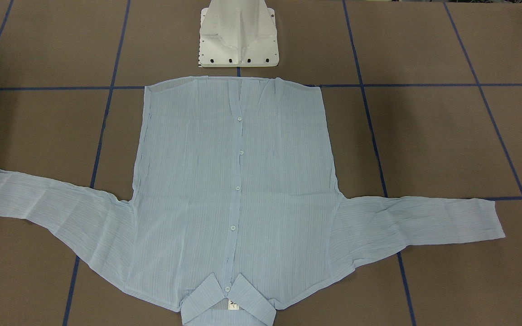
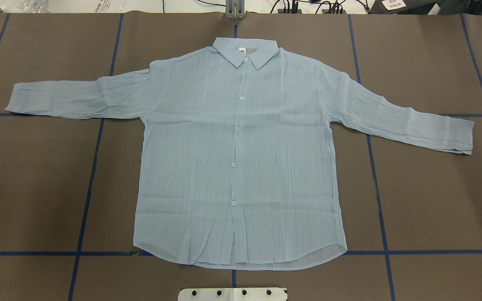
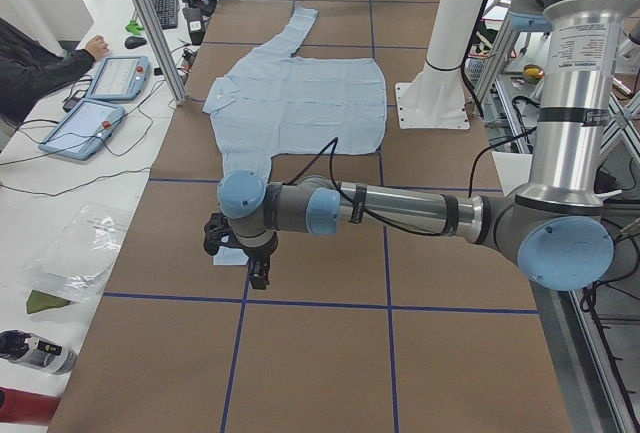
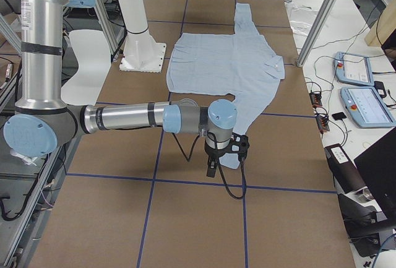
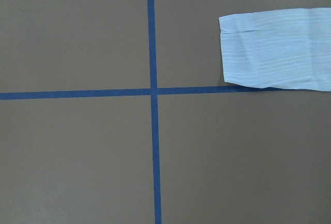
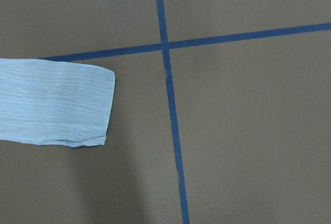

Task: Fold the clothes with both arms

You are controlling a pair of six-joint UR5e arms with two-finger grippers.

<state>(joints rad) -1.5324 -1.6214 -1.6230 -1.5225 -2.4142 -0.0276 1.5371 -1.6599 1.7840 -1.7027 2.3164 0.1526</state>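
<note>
The shirt [image 2: 241,159] is lying flat on the brown bench [image 2: 36,188], buttoned and front up. Its collar [image 2: 245,52] is pointing away from the white pedestal [image 1: 238,34], and both sleeves are spreading out sideways. The left pincer [image 3: 258,271] is hanging over the bench near the left-side cuff [image 5: 269,48], and the right pincer [image 4: 211,166] is hanging near the right-side cuff [image 6: 57,102]. Both pincers are gaping wide.
</note>
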